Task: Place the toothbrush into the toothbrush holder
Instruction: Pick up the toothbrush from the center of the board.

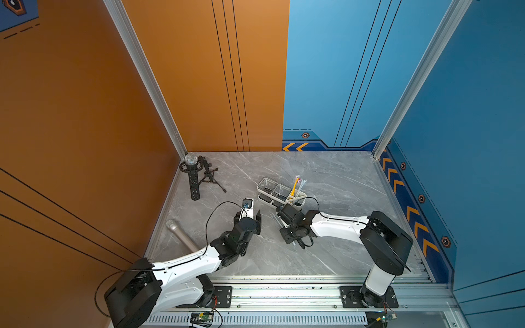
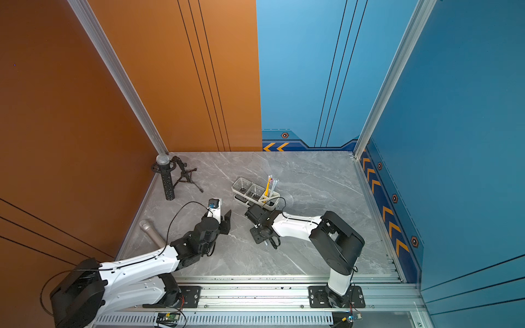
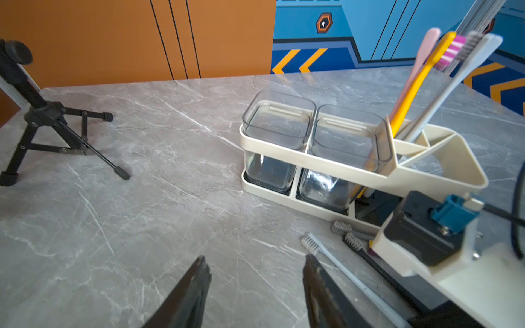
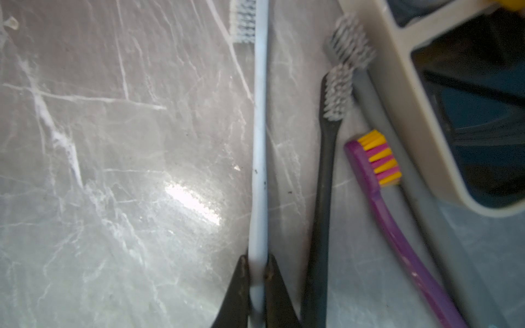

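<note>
The white toothbrush holder (image 1: 295,202) (image 2: 272,195) stands mid-table with two clear cups (image 3: 279,125). Several toothbrushes (image 3: 420,82) stand upright in its open compartment. On the table beside its base lie a light blue toothbrush (image 4: 260,142), a black one (image 4: 324,184), a grey one (image 4: 352,39) and a purple one (image 4: 397,227). My right gripper (image 4: 258,265) is shut on the light blue toothbrush's handle, low at the table. My left gripper (image 3: 257,265) is open over bare table, just left of the light blue brush head (image 3: 311,244).
A black tripod stand (image 1: 210,176) and a black perforated microphone (image 1: 193,179) stand in the far left corner. A silver microphone (image 1: 181,233) lies along the left wall. Walls close in three sides of the grey marble table (image 1: 341,176).
</note>
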`<state>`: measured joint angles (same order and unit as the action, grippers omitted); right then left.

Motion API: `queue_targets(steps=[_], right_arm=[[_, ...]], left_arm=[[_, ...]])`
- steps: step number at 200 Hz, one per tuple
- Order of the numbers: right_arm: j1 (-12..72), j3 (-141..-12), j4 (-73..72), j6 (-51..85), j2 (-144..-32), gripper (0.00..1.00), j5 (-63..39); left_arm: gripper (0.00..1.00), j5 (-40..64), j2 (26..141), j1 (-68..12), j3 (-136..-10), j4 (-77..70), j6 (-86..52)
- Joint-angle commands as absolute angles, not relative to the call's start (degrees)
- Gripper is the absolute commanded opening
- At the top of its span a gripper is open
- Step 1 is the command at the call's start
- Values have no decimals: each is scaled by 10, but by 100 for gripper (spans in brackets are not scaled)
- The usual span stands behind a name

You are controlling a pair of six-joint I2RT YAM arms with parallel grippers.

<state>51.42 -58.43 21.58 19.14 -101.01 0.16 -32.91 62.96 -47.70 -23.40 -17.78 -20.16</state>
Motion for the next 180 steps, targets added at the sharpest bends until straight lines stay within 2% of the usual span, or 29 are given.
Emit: queue_targets(steps=[1, 31, 53, 94, 127, 180], right_arm=[[518, -577, 234, 204, -979, 0, -2], [523, -578, 234, 211, -937, 0, 0], [527, -579, 235, 215, -909, 0, 2], [540, -578, 235, 220, -872, 0, 1], [543, -573, 233, 223, -855, 0, 10], [550, -558, 220, 231, -824, 0, 22]], left_arm=[[57, -272, 625, -475, -273, -102, -258], [58, -149, 633, -453, -305, -70, -311], [59, -110, 651, -451, -319, -64, -325], [64, -79, 684, -445, -345, -61, -338], [64, -85, 723, -441, -370, -62, -332], [63, -38, 784, -420, -400, -94, -362]])
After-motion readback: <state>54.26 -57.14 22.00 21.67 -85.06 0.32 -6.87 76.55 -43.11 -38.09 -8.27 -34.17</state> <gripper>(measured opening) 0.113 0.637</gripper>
